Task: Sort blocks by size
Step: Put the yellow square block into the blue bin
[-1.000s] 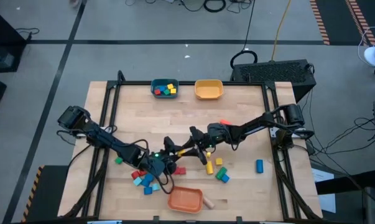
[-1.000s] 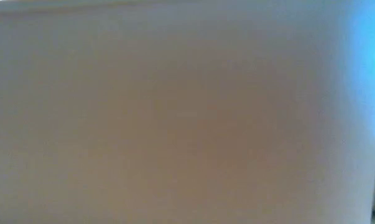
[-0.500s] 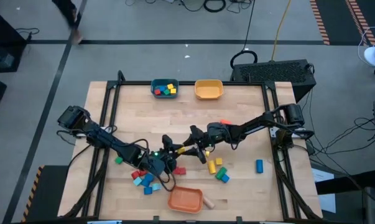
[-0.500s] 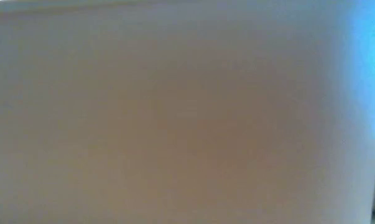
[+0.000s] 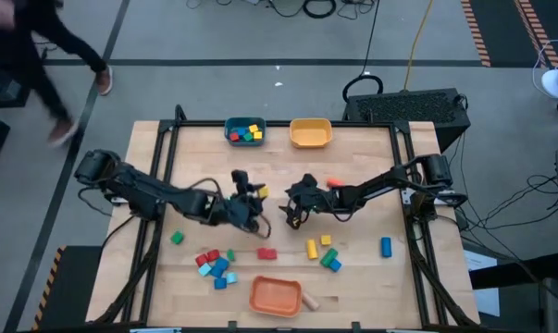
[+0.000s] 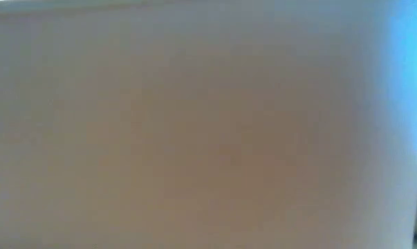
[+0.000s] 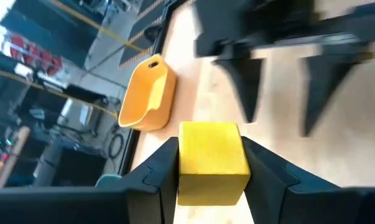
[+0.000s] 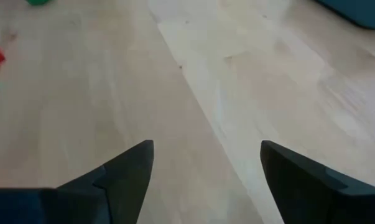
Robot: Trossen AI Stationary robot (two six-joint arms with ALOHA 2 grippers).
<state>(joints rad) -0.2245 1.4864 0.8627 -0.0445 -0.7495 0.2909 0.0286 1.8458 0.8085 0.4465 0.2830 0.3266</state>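
No readable writing anywhere. Left gripper (image 7: 212,163) has its fingers clamped on a yellow block (image 7: 212,160) mid-tabletop (image 5: 371,166) — right gripper (image 8: 206,165), fingers spread and empty, sits just beside it, yellow bowl (image 7: 148,94) beyond.

A robotics lab: framed wooden table (image 5: 371,166), floor cables (image 5: 320,7), striped hazard tape (image 5: 477,32).

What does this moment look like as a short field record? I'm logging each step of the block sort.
left gripper: shut on a yellow cube, mid-table
right gripper: open, holding nothing, mid-table facing the left one
teal bowl: far edge, holds red, yellow and green blocks
yellow bowl: far edge, looks empty
orange bowl: near edge, looks empty
loose blocks: clusters near the orange bowl
low view: blocked, shows nothing
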